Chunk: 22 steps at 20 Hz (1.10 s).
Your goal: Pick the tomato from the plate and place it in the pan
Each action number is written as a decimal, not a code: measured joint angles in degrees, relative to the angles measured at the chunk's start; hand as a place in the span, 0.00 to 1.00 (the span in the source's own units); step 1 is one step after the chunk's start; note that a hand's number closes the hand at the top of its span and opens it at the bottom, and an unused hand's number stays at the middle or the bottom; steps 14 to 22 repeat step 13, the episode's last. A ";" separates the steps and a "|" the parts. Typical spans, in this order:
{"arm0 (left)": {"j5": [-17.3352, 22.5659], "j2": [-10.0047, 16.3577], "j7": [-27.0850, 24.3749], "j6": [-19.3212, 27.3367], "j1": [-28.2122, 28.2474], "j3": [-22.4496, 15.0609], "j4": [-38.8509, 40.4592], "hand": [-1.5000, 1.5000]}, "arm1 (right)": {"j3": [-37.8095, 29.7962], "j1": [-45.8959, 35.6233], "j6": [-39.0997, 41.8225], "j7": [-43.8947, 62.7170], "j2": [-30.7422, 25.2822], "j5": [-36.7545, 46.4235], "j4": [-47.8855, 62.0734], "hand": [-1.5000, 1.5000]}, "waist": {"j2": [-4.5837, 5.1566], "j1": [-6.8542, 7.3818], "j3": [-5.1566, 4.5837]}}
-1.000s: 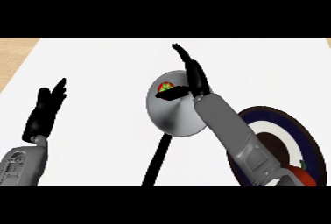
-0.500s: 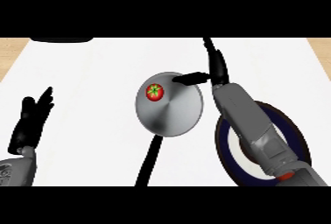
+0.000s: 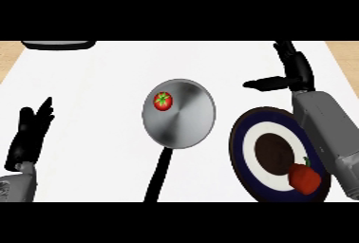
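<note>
Near edge: a red vegetable (image 3: 305, 178) lies on the plate (image 3: 242, 151), beside the right forearm. Left hand (image 3: 28, 137) rests open at the left, holding nothing. Mid-counter: tomato (image 3: 163, 101) sits in the pan (image 3: 186, 123), by its far-left rim. Farther: right hand (image 3: 296, 71) has pulled off the pan to beyond the plate, fingers straight, thumb out, empty (release looks complete). Judged: placement done, only retreat remains.

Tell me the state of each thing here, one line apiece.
tomato: in the pan, unheld.
pan: holding the tomato.
plate: holding a red vegetable.
right hand: open, empty.
left hand: open, resting at the left edge.
</note>
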 measured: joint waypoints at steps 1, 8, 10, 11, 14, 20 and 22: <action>-0.15 -0.20 -0.63 0.22 0.16 0.08 0.55 0.50 | -0.27 1.05 1.94 -0.10 -1.31 -0.14 -0.66 0.00 | 0.00 -0.07 0.00; 0.55 0.64 0.44 -1.20 -0.14 0.89 -0.20 0.50 | -3.09 5.26 13.40 0.04 -11.08 -0.57 -3.34 0.00 | 0.01 0.03 0.00; 0.39 0.39 0.86 -1.21 0.48 0.64 -1.40 0.50 | -4.06 6.65 16.56 -2.35 -13.56 -0.30 -2.02 0.00 | 0.08 0.25 0.02; 0.23 0.41 0.45 -1.21 0.31 0.71 -0.90 0.50 | -4.64 6.87 17.71 -3.55 -14.34 -0.02 -0.99 0.00 | 0.12 0.31 0.02; -0.26 -0.05 0.15 -0.81 0.63 0.45 -1.05 0.50 | -5.42 7.63 20.19 -5.33 -16.32 0.60 0.36 0.00 | 0.16 0.40 0.03; -0.26 -0.05 0.15 -0.81 0.63 0.45 -1.05 0.50 | -5.42 7.63 20.19 -5.33 -16.32 0.60 0.36 0.00 | 0.16 0.40 0.03; -0.26 -0.05 0.15 -0.81 0.63 0.45 -1.05 0.50 | -5.42 7.63 20.19 -5.33 -16.32 0.60 0.36 0.00 | 0.16 0.40 0.03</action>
